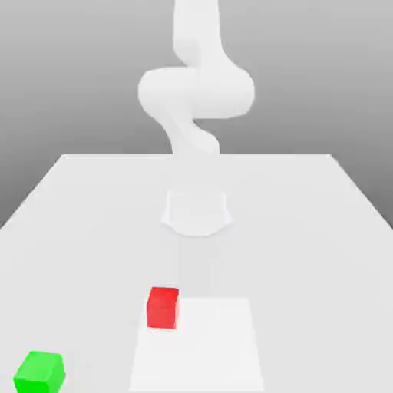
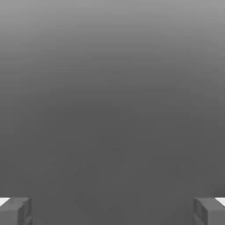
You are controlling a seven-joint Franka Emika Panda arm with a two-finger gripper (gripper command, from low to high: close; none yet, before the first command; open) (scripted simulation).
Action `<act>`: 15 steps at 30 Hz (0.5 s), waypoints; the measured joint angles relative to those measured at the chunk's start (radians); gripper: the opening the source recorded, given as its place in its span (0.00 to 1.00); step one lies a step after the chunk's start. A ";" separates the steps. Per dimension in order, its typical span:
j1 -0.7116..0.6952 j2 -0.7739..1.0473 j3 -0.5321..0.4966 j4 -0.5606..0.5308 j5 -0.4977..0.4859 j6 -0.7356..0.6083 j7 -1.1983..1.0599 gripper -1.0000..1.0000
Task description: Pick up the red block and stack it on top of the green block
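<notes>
The red block (image 1: pixel 163 307) rests on the white table (image 1: pixel 307 230), near the front and slightly toward the exterior view's left. The green block (image 1: pixel 40 372) sits apart from it at the front corner on the exterior view's left. The white arm (image 1: pixel 196 92) rises from its base (image 1: pixel 196 211) at the table's middle and reaches upward, well above both blocks. In the hand view my gripper (image 2: pixel 112 211) is open, its grey fingertips (image 2: pixel 15 211) far apart at the frame's corners with nothing between them. That view looks onto plain grey background.
A brighter white rectangular patch (image 1: pixel 198 345) lies on the table under the red block, reaching toward the exterior view's right. The table's far edge (image 1: pixel 196 156) runs behind the arm's base.
</notes>
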 joint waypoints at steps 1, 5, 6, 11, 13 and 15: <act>-0.002 0.035 -0.006 -0.028 0.000 0.025 -0.004 0.50; -0.011 0.173 -0.029 -0.133 0.001 0.119 -0.019 0.50; -0.013 0.208 -0.034 -0.159 0.001 0.142 -0.022 0.50; -0.026 0.382 -0.059 -0.292 -0.001 0.261 -0.039 0.50; -0.034 0.458 -0.069 -0.348 -0.003 0.312 -0.046 0.50; -0.040 0.539 -0.080 -0.406 -0.008 0.366 -0.050 0.50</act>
